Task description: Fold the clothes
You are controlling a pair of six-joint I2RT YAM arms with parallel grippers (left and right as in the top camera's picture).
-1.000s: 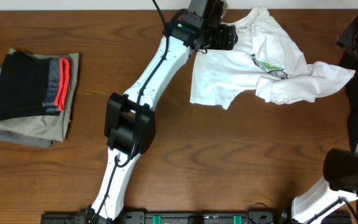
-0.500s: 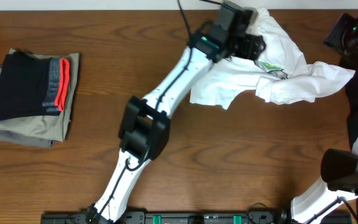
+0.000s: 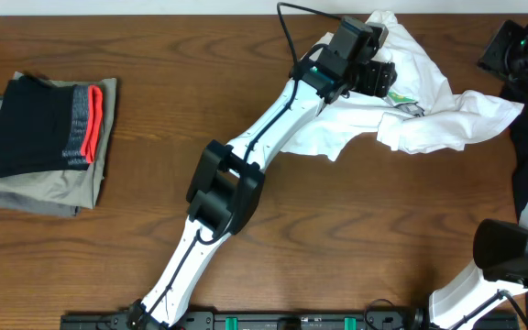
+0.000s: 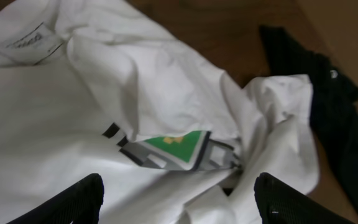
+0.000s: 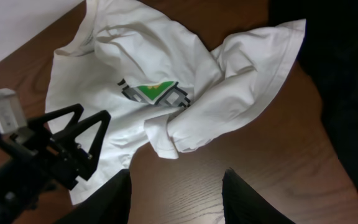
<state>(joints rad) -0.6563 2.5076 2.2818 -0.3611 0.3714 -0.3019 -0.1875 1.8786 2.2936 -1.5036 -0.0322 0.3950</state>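
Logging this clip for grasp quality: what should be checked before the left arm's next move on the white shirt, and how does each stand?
1. Left gripper open and empty: ok.
2. Left gripper above the white T-shirt: ok.
3. T-shirt lying flat: not ok, bunched.
4. Right gripper open and empty: ok.
5. Black garment apart from T-shirt: cannot tell.
6. Folded stack far from the work: ok.

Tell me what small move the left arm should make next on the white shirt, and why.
Probably lower the left gripper straight down and close it on a fold of the white shirt. The gripper hangs open and empty over the crumpled fabric near the green print. The shirt lies bunched rather than flat, so it likely needs a grip before it can be spread.
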